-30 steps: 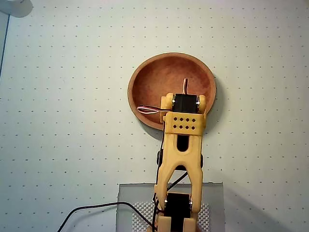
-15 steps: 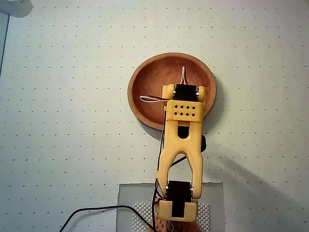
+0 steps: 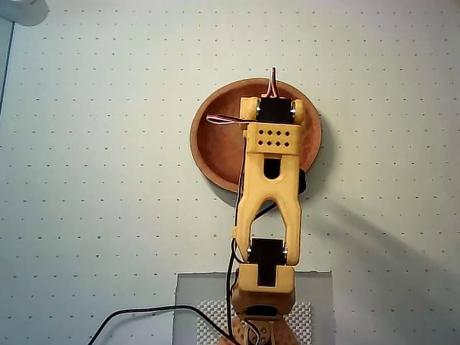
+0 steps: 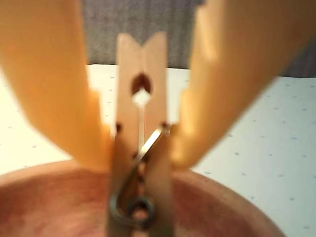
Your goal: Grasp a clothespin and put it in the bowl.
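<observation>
In the wrist view a light-tan wooden clothespin point(image 4: 129, 98) with a metal spring stands upright between my two yellow fingers, and my gripper point(image 4: 140, 155) is shut on it near the spring. Just below it lies the reddish-brown wooden bowl point(image 4: 59, 202), so the pin hangs over the bowl's inside. In the overhead view the yellow arm point(image 3: 269, 187) stretches across the bowl point(image 3: 215, 144), with its wrist over the far half. The arm hides the gripper and the clothespin there.
A white dotted mat point(image 3: 93, 180) covers the table all around the bowl. The arm's grey base plate point(image 3: 194, 295) sits at the bottom edge, with a black cable point(image 3: 144, 311) trailing left. A white object point(image 3: 21, 11) fills the top-left corner.
The arm has reached farther up the overhead view, carrying its wrist from the bowl's near side across to the far half.
</observation>
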Controlling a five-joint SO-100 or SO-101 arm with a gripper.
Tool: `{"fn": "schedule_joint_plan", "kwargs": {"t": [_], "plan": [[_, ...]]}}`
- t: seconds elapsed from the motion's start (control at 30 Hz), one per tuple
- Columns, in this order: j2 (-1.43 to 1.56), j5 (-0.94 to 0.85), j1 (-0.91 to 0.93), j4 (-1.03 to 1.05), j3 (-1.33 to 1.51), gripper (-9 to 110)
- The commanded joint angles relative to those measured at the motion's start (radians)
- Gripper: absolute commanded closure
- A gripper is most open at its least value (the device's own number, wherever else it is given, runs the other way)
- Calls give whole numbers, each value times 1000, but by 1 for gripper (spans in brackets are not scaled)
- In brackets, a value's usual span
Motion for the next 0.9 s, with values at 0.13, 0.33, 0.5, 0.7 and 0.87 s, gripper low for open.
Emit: {"fn": "schedule_joint_plan", "kwargs": {"t": [0.13, 0.33, 0.5, 0.7, 0.87], "plan": [[-37, -11, -52, 8, -107, 104], [-103, 0, -97, -2, -115, 104], [-158, -5, -94, -3, -115, 104], [-204, -8, -84, -3, -115, 103], [-206, -8, -57, -3, -110, 103]]}}
